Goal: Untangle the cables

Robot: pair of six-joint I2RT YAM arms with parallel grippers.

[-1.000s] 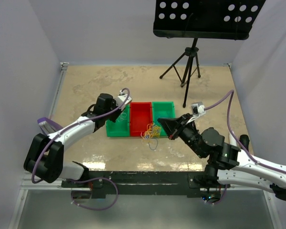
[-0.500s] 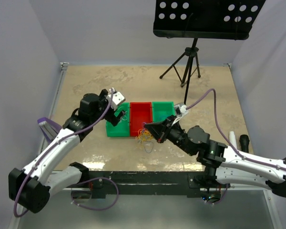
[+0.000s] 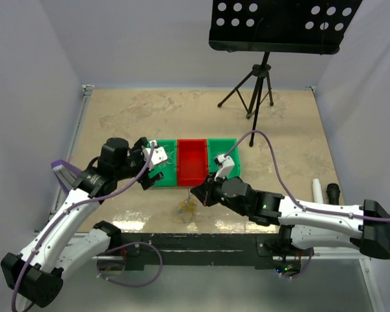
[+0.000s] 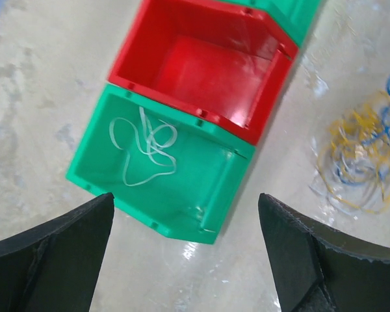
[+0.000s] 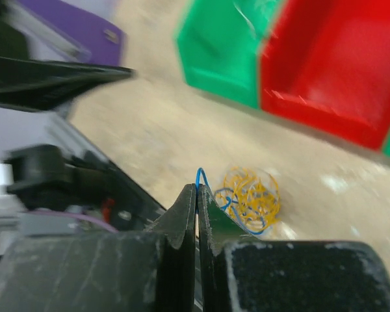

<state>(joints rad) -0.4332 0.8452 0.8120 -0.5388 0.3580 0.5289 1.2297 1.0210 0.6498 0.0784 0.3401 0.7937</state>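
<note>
White cable (image 4: 145,148) in the left green bin (image 4: 201,185), left gripper (image 4: 185,211) spread; right gripper (image 5: 197,192) pinching blue cable (image 5: 199,174) off unsorted tangle (image 5: 253,195).

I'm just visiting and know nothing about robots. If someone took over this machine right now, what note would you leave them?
Left gripper: open, holding nothing, above the left green bin.
Right gripper: shut on the blue cable, well above the table.
Done: the white cable lies alone in that green bin.
Left: yellow and blue cables are knotted in a tangle on the table in front of the bins. The red bin is empty.
</note>
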